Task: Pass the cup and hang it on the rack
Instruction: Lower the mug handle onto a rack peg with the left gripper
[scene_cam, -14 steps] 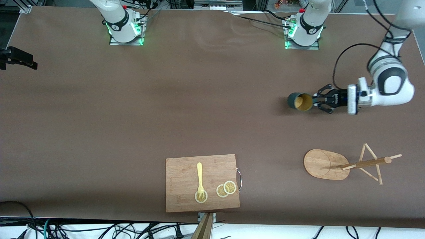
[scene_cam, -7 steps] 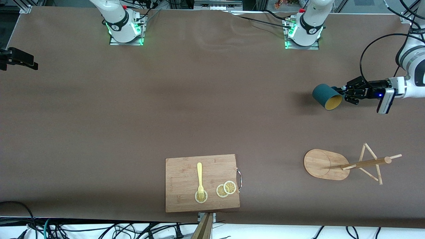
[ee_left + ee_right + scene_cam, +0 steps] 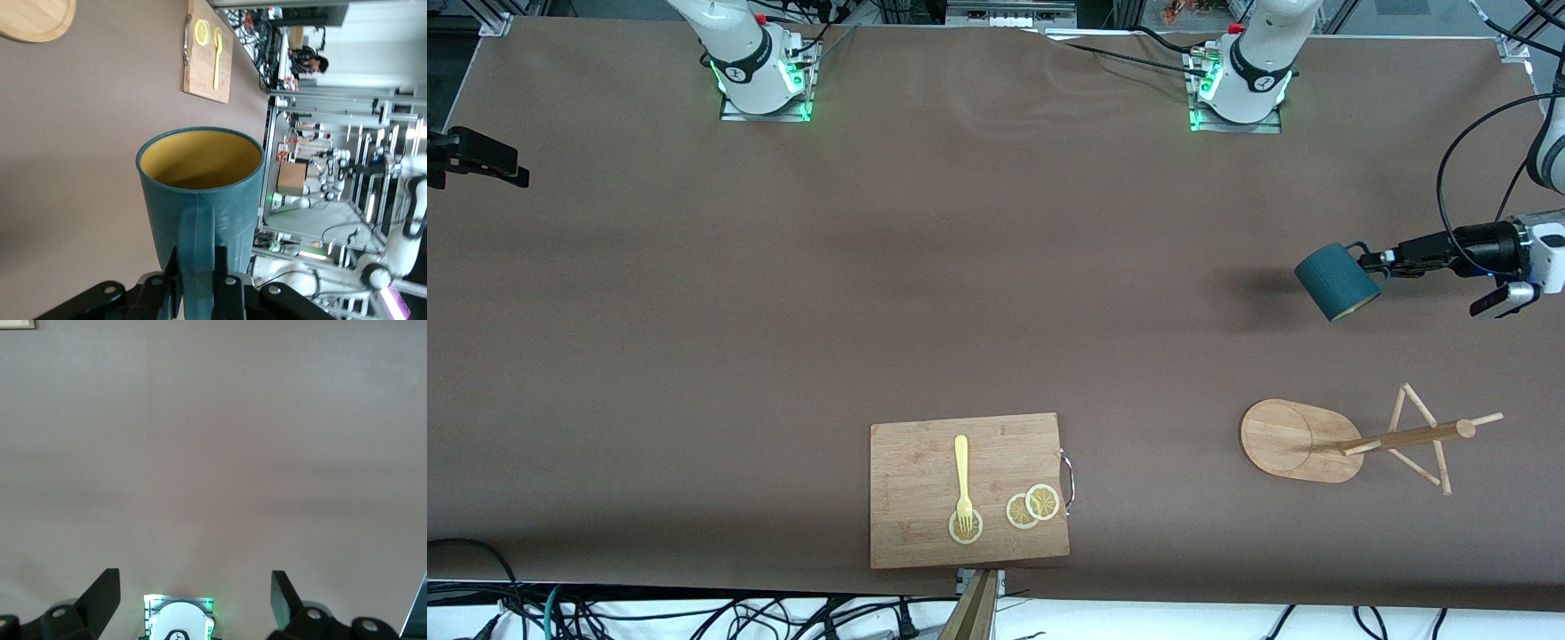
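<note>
Brown table point(image 3: 978, 267): my left gripper point(image 3: 1383, 260) clamps cup point(image 3: 1334, 283) by its handle, airborne; right gripper point(image 3: 193, 597) waits, spread; rack point(image 3: 1303, 440) still bare, hanging left.

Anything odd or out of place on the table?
Nothing stands out. The light bamboo mug rack stands upright toward the left arm's end, pegs bare. The left gripper holds the dark teal cup by its handle, tilted in the air. The right gripper waits open.

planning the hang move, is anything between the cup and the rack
Nothing visible. The left end effector holds the cup by its handle above bare table, and the rack stands nearer the front camera with only open tabletop between them. The cutting board lies well aside.
</note>
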